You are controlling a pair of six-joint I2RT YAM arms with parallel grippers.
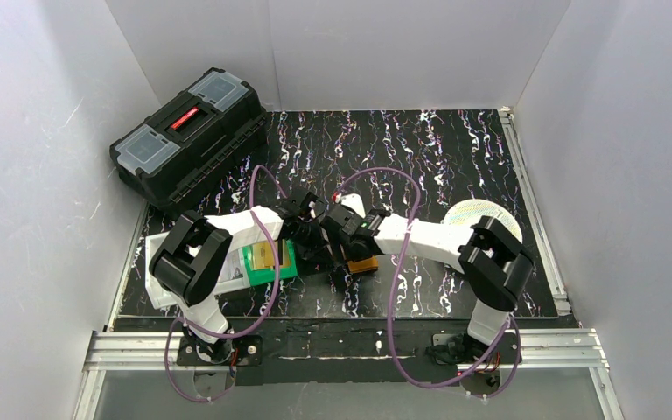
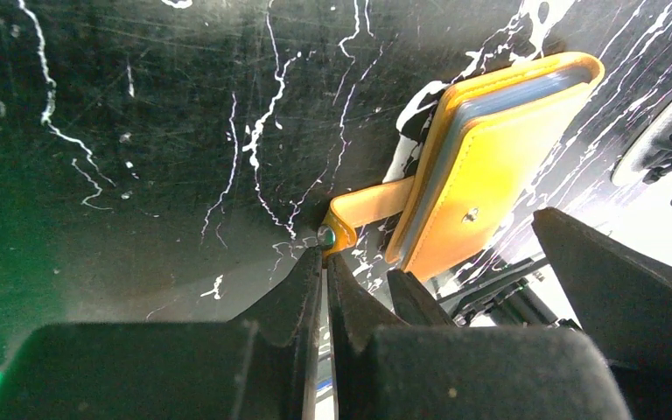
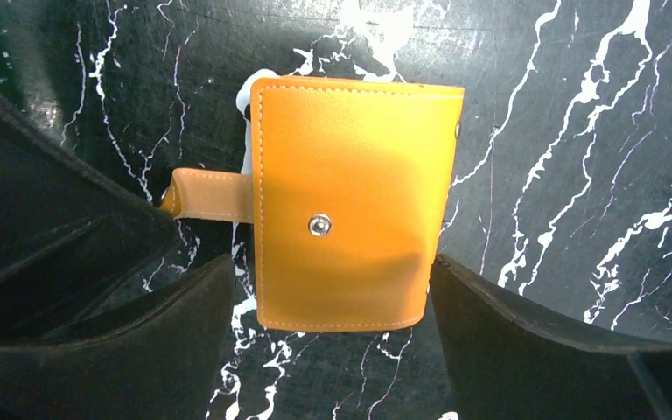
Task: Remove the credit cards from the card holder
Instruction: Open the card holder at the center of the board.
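1. The card holder [image 3: 346,201] is seen lying flat and folded shut on the black marbled table [image 3: 577,131], close in front of both wrists. No credit cards are seen outside it in the wrist views. Only the silvery pocket edges [image 2: 490,101] are shown between its covers.
2. Its strap [image 3: 214,194] is unsnapped and laid out sideways from the cover, toward the left arm.
3. The left gripper [image 2: 325,262] is clenched, finger pressed against finger, with the tips right at the strap's snap end. Whether the strap is pinched between them cannot be told.
4. The right gripper [image 3: 332,267] is spread wide and nothing is held by it. One finger is placed at each long side of the holder's near end.
5. The holder's long axis is pointed straight away from the right fingers, so only its short width is spanned. The strap is set at a right angle to that axis.
6. The body is judged to be nearer the right arm and the strap nearer the left. The cover could therefore be lifted by the strap while the body is clamped across its width.
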